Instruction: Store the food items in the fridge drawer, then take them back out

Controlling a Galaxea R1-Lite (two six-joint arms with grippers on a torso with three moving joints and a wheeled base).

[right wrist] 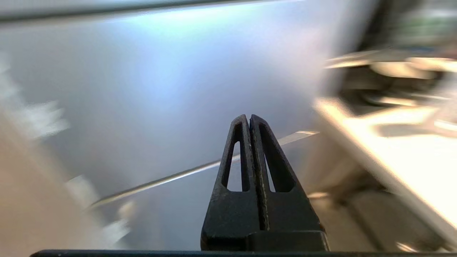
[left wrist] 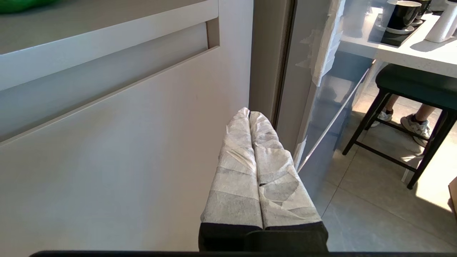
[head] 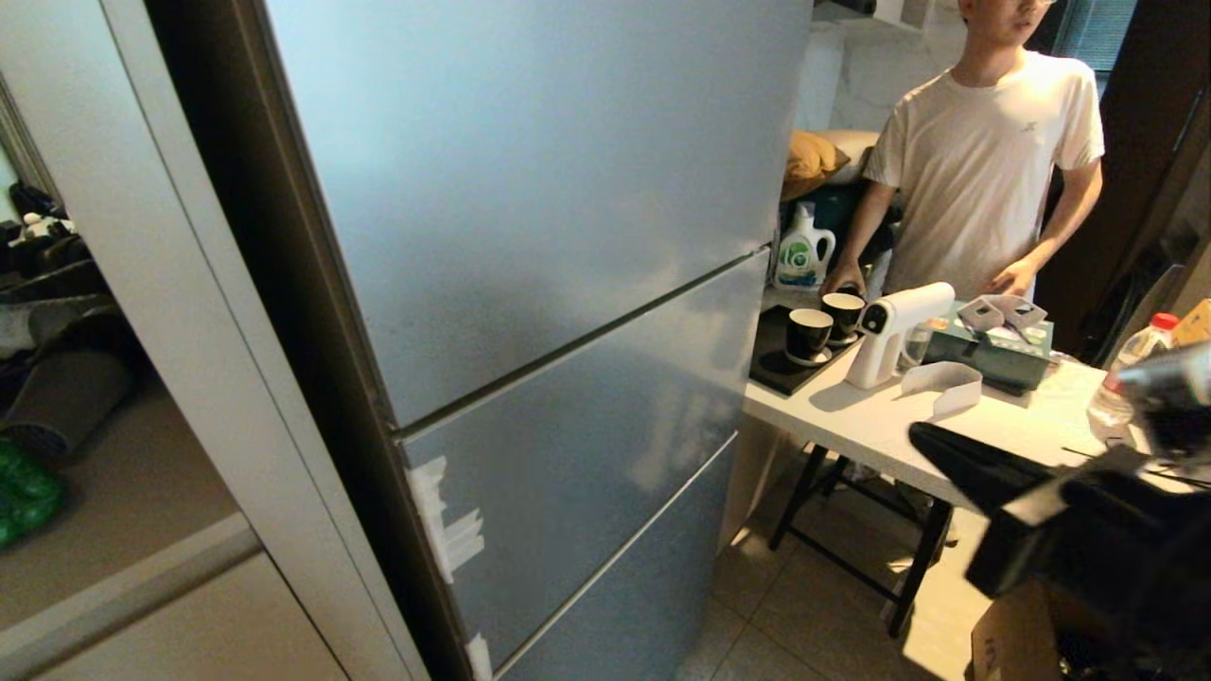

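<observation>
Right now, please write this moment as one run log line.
fridge: closed | right gripper: shut, empty, facing fridge | left gripper: shut, empty, by cabinet | green item: on counter

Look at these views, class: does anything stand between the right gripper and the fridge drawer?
Yes. The fridge is fully closed, so its doors hide the drawer. The right gripper, shut and empty, points at that closed front.

My left gripper (left wrist: 249, 113) has both fingers (left wrist: 234, 178) wrapped in creased white fabric tape over a black base. My right gripper (right wrist: 249, 117) is bare black plastic, each finger (right wrist: 234, 167) tapered with a long slot.
</observation>
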